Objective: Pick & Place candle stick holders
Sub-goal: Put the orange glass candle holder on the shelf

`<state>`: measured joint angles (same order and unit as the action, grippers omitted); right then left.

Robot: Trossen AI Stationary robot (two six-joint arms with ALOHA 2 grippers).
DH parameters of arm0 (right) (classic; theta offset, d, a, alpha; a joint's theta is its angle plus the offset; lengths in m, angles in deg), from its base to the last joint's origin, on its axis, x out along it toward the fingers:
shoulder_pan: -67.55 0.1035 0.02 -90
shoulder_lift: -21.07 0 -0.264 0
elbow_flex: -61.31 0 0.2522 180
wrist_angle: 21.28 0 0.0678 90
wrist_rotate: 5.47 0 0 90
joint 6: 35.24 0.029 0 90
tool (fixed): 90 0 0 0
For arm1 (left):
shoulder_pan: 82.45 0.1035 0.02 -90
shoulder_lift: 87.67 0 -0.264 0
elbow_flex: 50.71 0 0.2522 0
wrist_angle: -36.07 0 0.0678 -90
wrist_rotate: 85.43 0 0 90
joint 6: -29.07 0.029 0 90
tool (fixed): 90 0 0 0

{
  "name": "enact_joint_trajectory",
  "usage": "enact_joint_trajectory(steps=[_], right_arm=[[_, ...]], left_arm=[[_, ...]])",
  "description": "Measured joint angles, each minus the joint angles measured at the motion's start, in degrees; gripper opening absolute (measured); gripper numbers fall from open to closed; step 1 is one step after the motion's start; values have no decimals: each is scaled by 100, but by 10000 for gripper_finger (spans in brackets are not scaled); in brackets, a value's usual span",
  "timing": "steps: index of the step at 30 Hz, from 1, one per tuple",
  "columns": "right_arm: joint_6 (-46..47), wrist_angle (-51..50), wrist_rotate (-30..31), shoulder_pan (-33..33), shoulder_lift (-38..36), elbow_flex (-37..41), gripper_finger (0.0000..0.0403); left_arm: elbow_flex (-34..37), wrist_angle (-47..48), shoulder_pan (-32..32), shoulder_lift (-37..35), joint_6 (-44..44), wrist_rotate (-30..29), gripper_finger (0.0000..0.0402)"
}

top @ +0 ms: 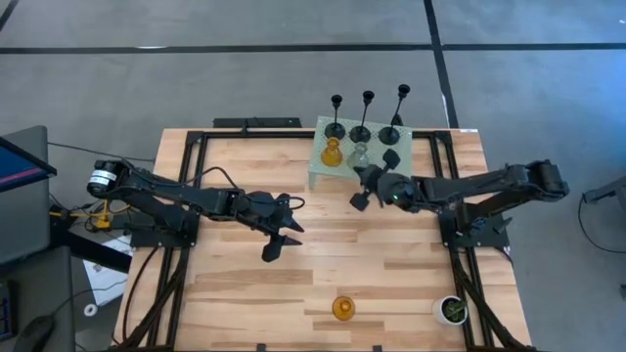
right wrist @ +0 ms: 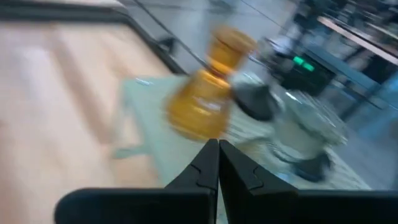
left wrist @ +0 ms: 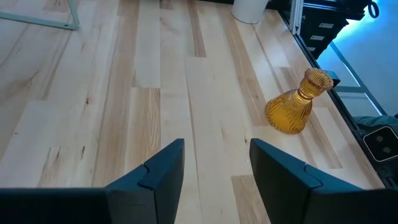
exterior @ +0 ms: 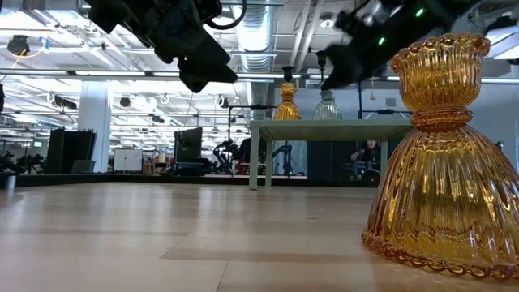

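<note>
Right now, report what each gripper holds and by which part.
Nothing is held. The left gripper is open over bare table; the right gripper is shut on nothing, near the raised stand.

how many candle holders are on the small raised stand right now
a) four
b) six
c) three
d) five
d) Five: on the raised stand stand three black holders, one amber holder and a pale holder, while the second amber holder sits alone on the table's near edge.
</note>
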<state>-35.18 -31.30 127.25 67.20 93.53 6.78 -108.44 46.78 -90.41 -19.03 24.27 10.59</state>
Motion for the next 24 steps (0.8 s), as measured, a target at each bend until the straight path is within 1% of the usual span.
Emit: enact_joint_trajectory(steps=[2,5,10,13,19,22,24], right_arm=[[4,-141,-87,292,-243,0,0],[207,-718,27,763,-695,-4,0],[1267,-2306,132,1529,-1465,-7,0],[1893,-2966,175,2103,-1722,-7,0],[3248,-3914,1014,3394,-1843,-5,0],[4032,-4276,1293,4008,-1713,-4,0],[4463,-4346,1406,4359,-1567,8,0]], left_arm=[[0,1,0,0,0,0,182],[0,1,1,0,0,0,182],[0,0,-1,0,179,0,182],[0,-5,-1,0,344,0,182],[12,-93,-5,-2,361,0,182],[174,-401,-38,-7,352,2,182],[398,-827,-78,-7,352,1,182]])
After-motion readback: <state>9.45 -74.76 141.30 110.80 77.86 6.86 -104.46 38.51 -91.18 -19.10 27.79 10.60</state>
